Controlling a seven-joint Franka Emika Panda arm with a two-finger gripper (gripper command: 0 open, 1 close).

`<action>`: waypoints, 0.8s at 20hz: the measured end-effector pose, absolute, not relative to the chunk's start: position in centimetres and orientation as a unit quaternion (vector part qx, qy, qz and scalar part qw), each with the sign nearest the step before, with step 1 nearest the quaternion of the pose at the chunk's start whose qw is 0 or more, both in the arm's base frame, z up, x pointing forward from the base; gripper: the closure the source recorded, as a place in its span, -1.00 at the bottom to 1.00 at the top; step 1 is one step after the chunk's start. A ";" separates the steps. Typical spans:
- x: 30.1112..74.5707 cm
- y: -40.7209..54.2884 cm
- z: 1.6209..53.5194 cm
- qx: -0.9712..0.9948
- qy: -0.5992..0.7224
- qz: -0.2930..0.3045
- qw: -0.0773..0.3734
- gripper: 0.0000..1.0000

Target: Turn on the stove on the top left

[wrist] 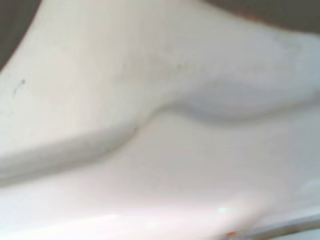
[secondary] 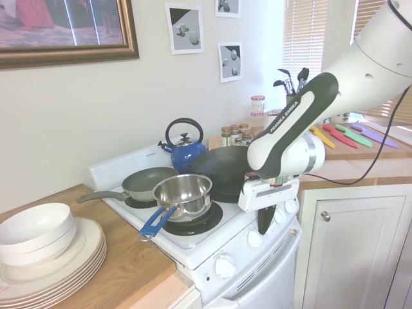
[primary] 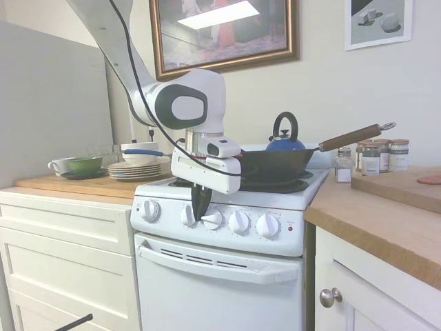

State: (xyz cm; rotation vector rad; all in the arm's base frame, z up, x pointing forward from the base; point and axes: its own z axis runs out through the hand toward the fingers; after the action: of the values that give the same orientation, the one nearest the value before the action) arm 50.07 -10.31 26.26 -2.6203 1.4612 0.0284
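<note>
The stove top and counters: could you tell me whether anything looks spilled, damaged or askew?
Nothing looks spilled or damaged. The stove is crowded, and the saucepan's blue handle juts past the range's front corner, close to the plates. The gripper is down at the knob row.

A blue kettle (primary: 286, 141) with a black handle stands at center frame in the first exterior view, behind a dark wok (primary: 274, 164) whose wooden handle reaches toward the right. Spice jars (primary: 372, 157) line the wooden counter (primary: 386, 221) at right. At left, a stack of plates (primary: 135, 169) sits beside a green bowl (primary: 84, 164) and a white cup (primary: 59, 166). A gold-framed painting (primary: 224, 31) hangs at top center. In the second exterior view, a steel saucepan (secondary: 183, 193) with a blue handle sits at center, a grey frying pan (secondary: 145, 183) just left of it, and a white bowl (secondary: 35, 233) rests on plates at lower left.
</note>
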 end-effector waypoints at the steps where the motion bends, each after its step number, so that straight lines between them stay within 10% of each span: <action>1: 49.8 -10.7 25.7 -0.869 0.489 0.013 0.068 1.00; 16: 49.1 -9.3 24.4 -0.877 0.480 -0.024 0.019 1.00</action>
State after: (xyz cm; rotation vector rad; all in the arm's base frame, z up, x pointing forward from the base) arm 49.05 -9.25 24.44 -2.7218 1.4905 -0.0753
